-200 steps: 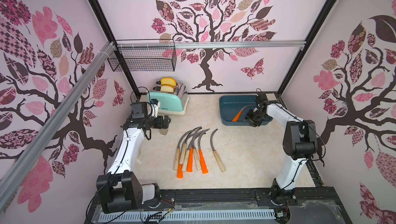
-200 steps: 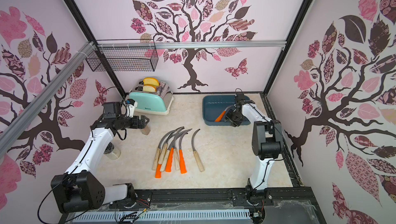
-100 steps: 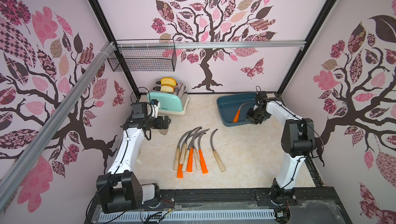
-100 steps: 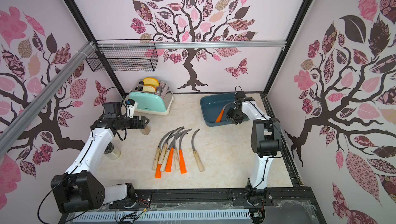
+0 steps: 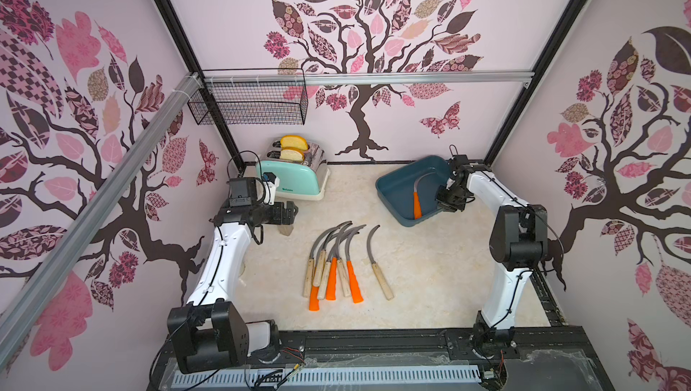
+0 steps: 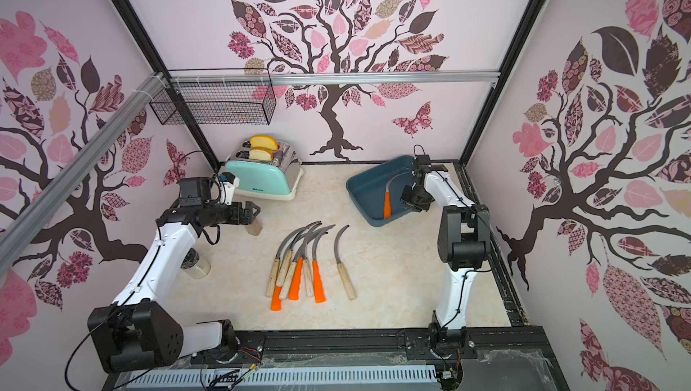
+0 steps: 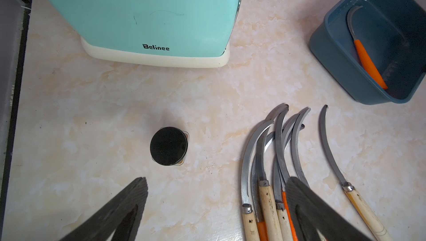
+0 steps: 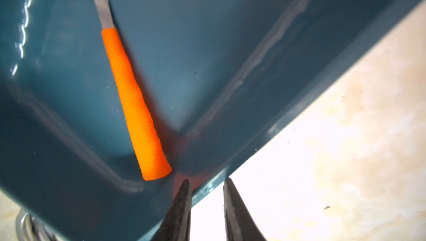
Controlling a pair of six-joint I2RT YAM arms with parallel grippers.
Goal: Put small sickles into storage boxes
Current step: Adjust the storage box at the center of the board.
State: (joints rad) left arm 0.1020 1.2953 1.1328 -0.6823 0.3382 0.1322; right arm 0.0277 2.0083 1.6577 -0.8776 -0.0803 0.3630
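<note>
Tray [image 8: 230, 67] wall sits pinched in the right gripper [image 8: 206, 181], jaws narrow, tray tilted, presumably to reposition it. One orange sickle [image 8: 133, 104] lies inside, just ahead of the fingers. Left gripper [image 7: 217, 180] hangs wide, empty, loose sickles [image 5: 352, 280] beside it awaiting pickup.

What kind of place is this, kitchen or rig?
Probably a staged robot test cell: left arm and right arm on a front rail, decal walls on a black frame, kitchen props like the toaster on a marble-look table.
</note>
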